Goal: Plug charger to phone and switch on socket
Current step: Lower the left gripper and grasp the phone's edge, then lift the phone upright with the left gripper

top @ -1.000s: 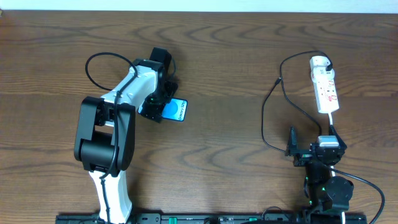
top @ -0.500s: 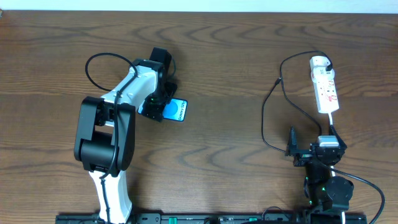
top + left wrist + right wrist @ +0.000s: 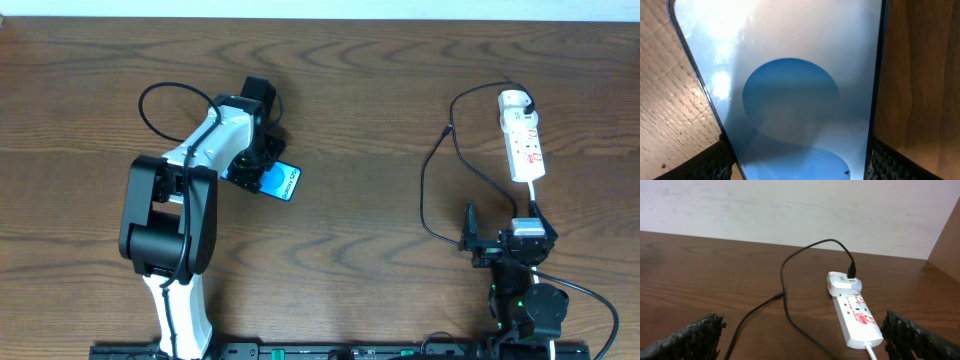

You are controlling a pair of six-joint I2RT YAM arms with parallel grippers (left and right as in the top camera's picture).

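The phone (image 3: 283,181), with a blue screen and a white strip, is held at one end by my left gripper (image 3: 254,166), left of the table's middle. In the left wrist view the phone's screen (image 3: 790,75) fills the frame, and the gripper (image 3: 797,162) has a finger against each long edge. The white socket strip (image 3: 523,137) lies at the far right, also seen in the right wrist view (image 3: 856,316). The black charger cable (image 3: 424,190) runs from a plug at the strip's top end, and its small tip (image 3: 447,130) lies loose on the table. My right gripper (image 3: 505,235) is open, empty and near the strip's cord end (image 3: 802,337).
The strip's thick white cord (image 3: 534,197) runs toward the right arm's base. A white adapter (image 3: 840,282) sits on the strip's far end. The charger cable loops over the wood (image 3: 782,275) between the right gripper and the strip. A pale wall stands behind the table.
The phone has turned slightly in my left gripper, its free end swinging a little down and toward the gripper. The right arm, cable and socket strip have not moved.
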